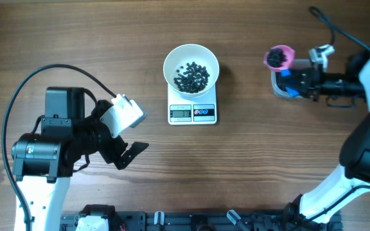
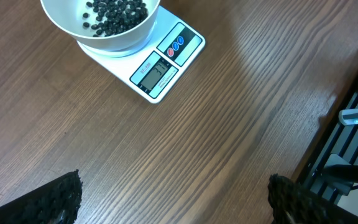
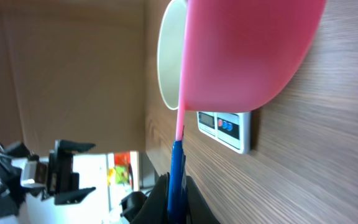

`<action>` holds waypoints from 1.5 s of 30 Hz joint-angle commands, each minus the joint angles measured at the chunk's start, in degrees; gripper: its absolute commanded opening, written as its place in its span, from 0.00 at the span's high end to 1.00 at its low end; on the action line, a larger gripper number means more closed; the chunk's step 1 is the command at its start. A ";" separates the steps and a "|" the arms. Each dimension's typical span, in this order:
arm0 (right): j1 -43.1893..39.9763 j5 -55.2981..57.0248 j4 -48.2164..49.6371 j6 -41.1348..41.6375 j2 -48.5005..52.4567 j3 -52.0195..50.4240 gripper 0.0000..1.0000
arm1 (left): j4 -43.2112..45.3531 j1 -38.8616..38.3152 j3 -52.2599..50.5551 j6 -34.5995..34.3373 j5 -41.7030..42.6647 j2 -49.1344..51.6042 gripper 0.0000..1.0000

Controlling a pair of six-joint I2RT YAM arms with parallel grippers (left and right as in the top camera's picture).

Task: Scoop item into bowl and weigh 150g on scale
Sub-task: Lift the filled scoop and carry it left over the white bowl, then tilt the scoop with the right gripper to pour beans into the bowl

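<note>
Legible txt: digits on scale (image 2: 166,59) display (image 2: 156,70), looks like 37; btn marks too small/blurred.

Brown wood-grain bench (image 1: 268,154), pink round plastic scoop with a blue handle (image 1: 279,58) at the right side, small clear plastic tub (image 1: 277,88) close beneath it, black slotted rail (image 1: 191,221) along the near edge

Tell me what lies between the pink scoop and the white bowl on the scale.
Only bare wooden table. Nothing sits between the pink scoop and the bowl; the overhead view shows that stretch plainly.
</note>
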 commanded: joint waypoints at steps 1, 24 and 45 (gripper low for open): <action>5.27 -4.31 1.66 -1.07 -1.92 0.22 0.95 | 0.20 -0.26 1.14 1.29 0.04 0.00 0.00; 26.88 6.23 34.45 18.05 -1.92 0.37 0.96 | 0.20 -0.24 1.14 1.29 0.04 0.00 0.00; 33.90 34.01 33.81 14.60 -11.23 0.37 0.95 | 0.20 -0.24 1.14 1.29 0.04 0.00 0.00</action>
